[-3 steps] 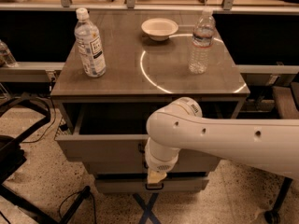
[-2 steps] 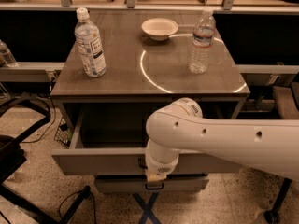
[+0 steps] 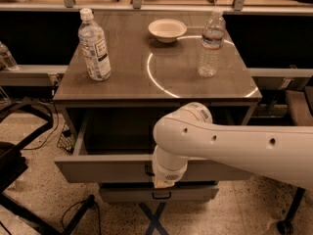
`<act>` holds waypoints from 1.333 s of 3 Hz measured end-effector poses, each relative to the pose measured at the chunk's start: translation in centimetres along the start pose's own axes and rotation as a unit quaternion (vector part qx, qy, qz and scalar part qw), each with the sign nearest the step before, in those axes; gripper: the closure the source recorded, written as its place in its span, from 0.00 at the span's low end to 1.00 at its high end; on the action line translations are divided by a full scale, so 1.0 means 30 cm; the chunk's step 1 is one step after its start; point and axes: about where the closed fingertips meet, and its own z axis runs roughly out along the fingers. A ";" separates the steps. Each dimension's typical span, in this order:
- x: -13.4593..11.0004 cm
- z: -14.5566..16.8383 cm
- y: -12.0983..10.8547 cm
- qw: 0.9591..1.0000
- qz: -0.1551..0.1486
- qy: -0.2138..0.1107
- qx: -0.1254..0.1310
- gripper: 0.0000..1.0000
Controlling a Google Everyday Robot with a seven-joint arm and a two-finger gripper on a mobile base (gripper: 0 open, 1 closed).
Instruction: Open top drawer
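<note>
The top drawer [image 3: 102, 168] of the grey cabinet is pulled well out toward the camera; its dark, plain interior [image 3: 117, 133] shows under the tabletop. My white arm reaches in from the right and covers the middle of the drawer front. My gripper [image 3: 157, 176] is at the dark handle [image 3: 147, 169] at the front's centre, mostly hidden behind the wrist. A lower drawer [image 3: 161, 194] with a small handle sits shut below.
On the cabinet top stand a labelled water bottle [image 3: 94, 45] at left, a clear bottle [image 3: 212, 43] at right and a white bowl [image 3: 167, 30] at the back. Cables and a dark chair base [image 3: 29, 199] lie on the floor at left. A caster [image 3: 283, 226] shows at lower right.
The top drawer has slid farther out toward the camera, while the gripper and wrist have stayed about where they were.
</note>
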 end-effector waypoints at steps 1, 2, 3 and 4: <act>0.000 0.000 0.000 1.000 0.000 0.000 0.000 1.00; 0.008 -0.059 0.062 1.000 0.002 -0.001 0.012 1.00; 0.010 -0.062 0.072 1.000 0.002 -0.001 0.012 1.00; 0.014 -0.137 0.108 1.000 0.001 -0.002 0.022 1.00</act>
